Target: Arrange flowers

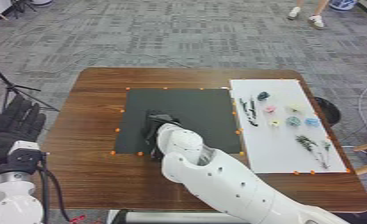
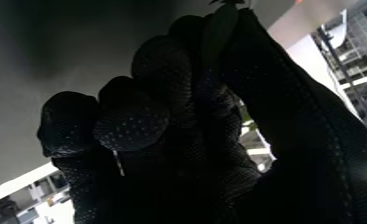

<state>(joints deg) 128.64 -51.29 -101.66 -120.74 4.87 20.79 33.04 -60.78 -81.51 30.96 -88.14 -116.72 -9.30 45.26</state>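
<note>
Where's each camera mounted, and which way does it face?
Head view: on the head, looking forward and down at the table, mat and board; shows left hand and right hand.
Right wrist view: on the right wrist, looking along the gloved fingers, room beyond; they pinch something green.
Shared: right hand.

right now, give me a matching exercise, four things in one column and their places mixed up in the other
Things:
1. left hand
2. pink flower
3. right hand
4. leafy sprig

Places:
A. on the nearer half of the white sheet
B. over the dark mat, pinching a green leaf
C. on the farther half of the white sheet
D. beside the left edge of the table, open

Pairs: 1-D, 2-C, 3-B, 4-A
</note>
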